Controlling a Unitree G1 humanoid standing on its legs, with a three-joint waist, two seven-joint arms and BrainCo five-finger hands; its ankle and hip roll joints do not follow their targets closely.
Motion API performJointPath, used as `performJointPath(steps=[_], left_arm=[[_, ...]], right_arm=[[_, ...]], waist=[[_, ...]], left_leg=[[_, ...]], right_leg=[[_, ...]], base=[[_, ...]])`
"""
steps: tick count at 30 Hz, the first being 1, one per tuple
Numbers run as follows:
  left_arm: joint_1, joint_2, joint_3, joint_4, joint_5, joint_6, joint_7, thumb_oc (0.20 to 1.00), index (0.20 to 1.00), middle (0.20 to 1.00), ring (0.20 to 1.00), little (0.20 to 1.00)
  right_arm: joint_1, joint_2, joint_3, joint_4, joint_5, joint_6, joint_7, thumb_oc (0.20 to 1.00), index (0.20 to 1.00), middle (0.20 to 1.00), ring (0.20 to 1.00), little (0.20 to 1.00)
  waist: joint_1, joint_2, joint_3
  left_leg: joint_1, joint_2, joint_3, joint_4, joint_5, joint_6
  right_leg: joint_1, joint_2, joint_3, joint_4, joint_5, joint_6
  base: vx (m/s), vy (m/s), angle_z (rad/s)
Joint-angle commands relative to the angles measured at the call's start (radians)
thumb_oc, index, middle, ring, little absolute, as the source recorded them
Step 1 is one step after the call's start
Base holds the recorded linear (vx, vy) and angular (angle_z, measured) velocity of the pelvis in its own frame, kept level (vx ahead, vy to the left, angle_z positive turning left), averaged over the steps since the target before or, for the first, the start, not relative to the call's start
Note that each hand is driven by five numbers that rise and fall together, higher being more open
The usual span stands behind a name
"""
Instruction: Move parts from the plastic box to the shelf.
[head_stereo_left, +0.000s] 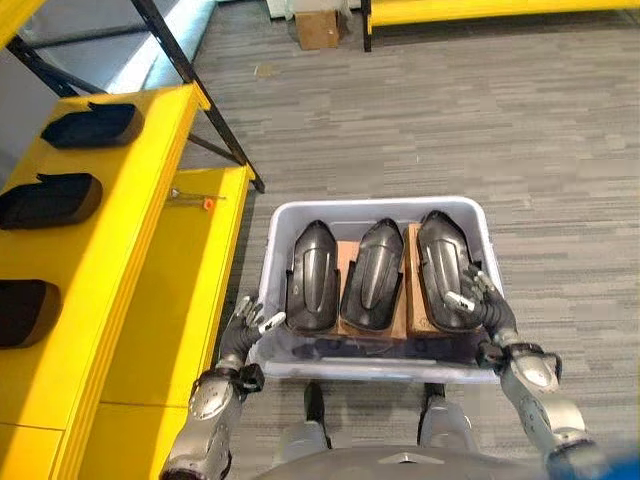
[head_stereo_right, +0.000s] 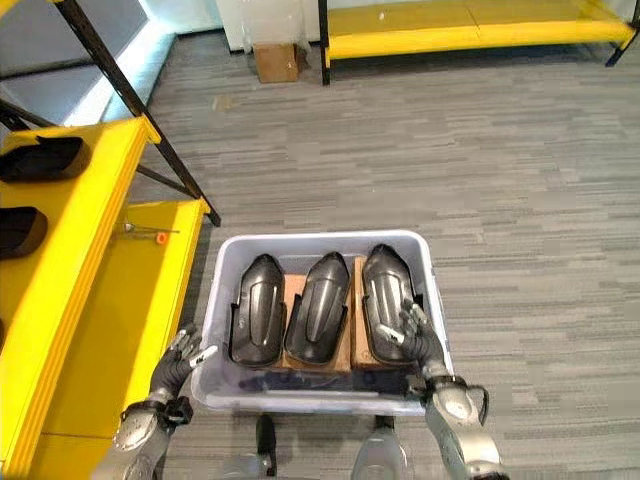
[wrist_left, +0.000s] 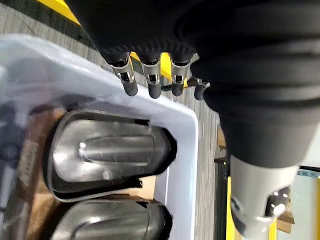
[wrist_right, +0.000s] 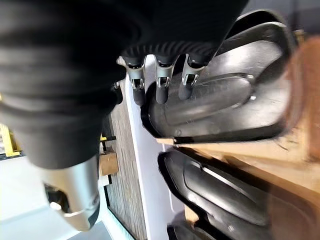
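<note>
On the floor just in front of the robot sits the plastic box (head_stereo_left: 280, 215), pale grey, w/ three black moulded parts standing in a row inside, split by brown cardboard dividers (head_stereo_left: 346, 262). Prob. the dividers keep the glossy shells from rubbing each other and hold them upright so each can be lifted singly.

Left hand (head_stereo_left: 246, 328) is outside the box, at its left wall near the front corner; fingers (wrist_left: 152, 85) straight-ish and relaxed, holding nothing. Left part (head_stereo_left: 312, 275) lies just inside that wall, untouched. My read: hand is parked there, either to steady the box or just waiting.

Right hand (head_stereo_right: 412, 334) is inside the box over the right part (head_stereo_left: 443, 262), nearest the right wall. Fingers spread and only lightly bent, tips at or just above the shell; can't tell for sure if touching. Nothing gripped yet. Approach from the right side makes sense: that part is closest to that arm, and the wall side gives room for the thumb.

Middle part (head_stereo_left: 374, 272) sits between the other two, untouched.

Yellow shelf (head_stereo_left: 165, 130) stands to the robot's left, beside the box, w/ similar black parts (head_stereo_left: 92, 125) already lying in a line on its top level. So task is partway, three left in the box. Next step, I'd judge: close on the right part, lift clear of the divider.
</note>
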Motion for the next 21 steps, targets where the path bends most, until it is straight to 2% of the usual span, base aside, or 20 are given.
performJointPath(steps=[1, 7, 9, 21], left_arm=[[-0.002, 0.051, 0.012, -0.093, -0.028, -0.078, 0.025, 1.000, 1.000, 1.000, 1.000, 1.000], [-0.056, 0.058, -0.027, -0.103, -0.045, -0.091, 0.033, 1.000, 1.000, 1.000, 1.000, 1.000], [-0.088, 0.063, -0.053, -0.108, -0.049, -0.101, 0.041, 1.000, 1.000, 1.000, 1.000, 1.000], [-0.147, 0.077, -0.118, -0.117, -0.066, -0.111, 0.046, 1.000, 1.000, 1.000, 1.000, 1.000]], right_arm=[[-0.047, 0.015, 0.020, -0.032, -0.027, -0.070, -0.039, 1.000, 1.000, 1.000, 1.000, 1.000], [-0.166, 0.015, 0.045, 0.032, -0.041, -0.071, -0.094, 1.000, 1.000, 1.000, 1.000, 1.000], [-0.239, 0.013, 0.058, 0.083, -0.053, -0.073, -0.120, 1.000, 1.000, 1.000, 1.000, 1.000], [-0.383, 0.013, 0.118, 0.251, -0.073, -0.053, -0.144, 1.000, 1.000, 1.000, 1.000, 1.000]], waist=[[0.028, -0.028, 0.016], [0.039, -0.026, 0.063], [0.048, -0.018, 0.098], [0.066, -0.006, 0.161]], left_leg=[[-0.048, 0.041, -0.055, 0.090, -0.038, 0.007], [-0.119, 0.025, -0.060, 0.136, -0.044, 0.009], [-0.150, 0.019, -0.063, 0.153, -0.044, 0.008], [-0.212, 0.012, -0.077, 0.184, -0.041, 0.014]], right_leg=[[0.002, -0.077, 0.003, 0.114, -0.096, 0.045], [-0.052, -0.092, 0.011, 0.128, -0.079, 0.045], [-0.077, -0.101, 0.011, 0.136, -0.073, 0.046], [-0.130, -0.108, 0.012, 0.160, -0.071, 0.037]], base=[[-0.18, 0.041, -0.07], [-0.08, 0.012, -0.03], [-0.06, 0.014, 0.01], [-0.01, -0.002, 0.03]])
